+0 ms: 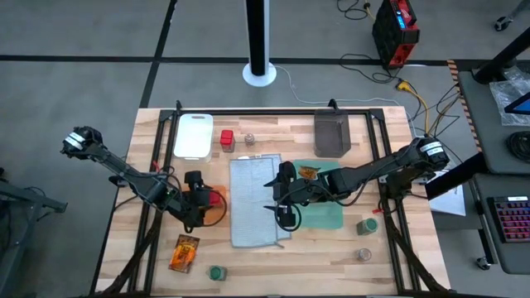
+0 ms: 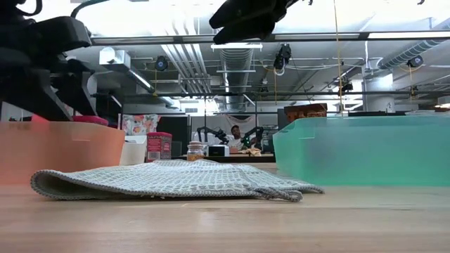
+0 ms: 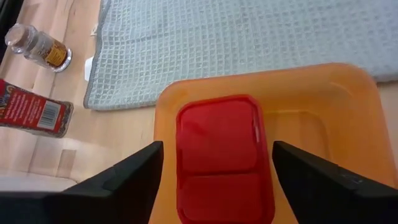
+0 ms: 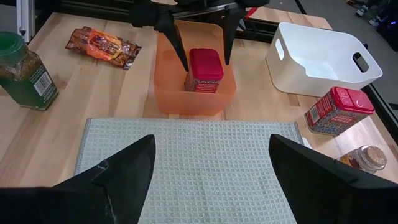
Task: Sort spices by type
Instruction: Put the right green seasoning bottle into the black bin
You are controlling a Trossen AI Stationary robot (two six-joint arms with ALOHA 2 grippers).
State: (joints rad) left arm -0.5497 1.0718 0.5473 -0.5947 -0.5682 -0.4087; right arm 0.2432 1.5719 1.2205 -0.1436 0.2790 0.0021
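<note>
A red boxy container [image 4: 204, 70] stands upright inside an orange tub [image 4: 194, 93], long axis vertical and red lid facing up — the left wrist view looks straight down on that lid [image 3: 219, 158]. The left gripper [image 4: 200, 37] hangs directly above it, fingers spread to either side of the container and clear of its walls, so it is released rather than grasped. On the high view's clock face the tub sits near 8 o'clock of the grey cloth [image 1: 252, 199]. The second red boxy container [image 4: 337, 111] stands upright at about 11 o'clock from the cloth, next to the white bin [image 4: 323, 55], with a clear shaker [image 4: 361, 158] upright close by. An orange-brown packet [image 4: 102, 42] lies flat at 7 o'clock on the table; a second packet [image 1: 308, 172] rests at the green tub's [image 1: 325, 217] far end. A green-topped jar [image 4: 23, 70] stands upright near 6 o'clock. The right gripper [image 1: 280, 197] hovers over the grey cloth's right edge with fingers parted, holding nothing. Two more jars [image 1: 365, 225] stand at 4 o'clock.
</note>
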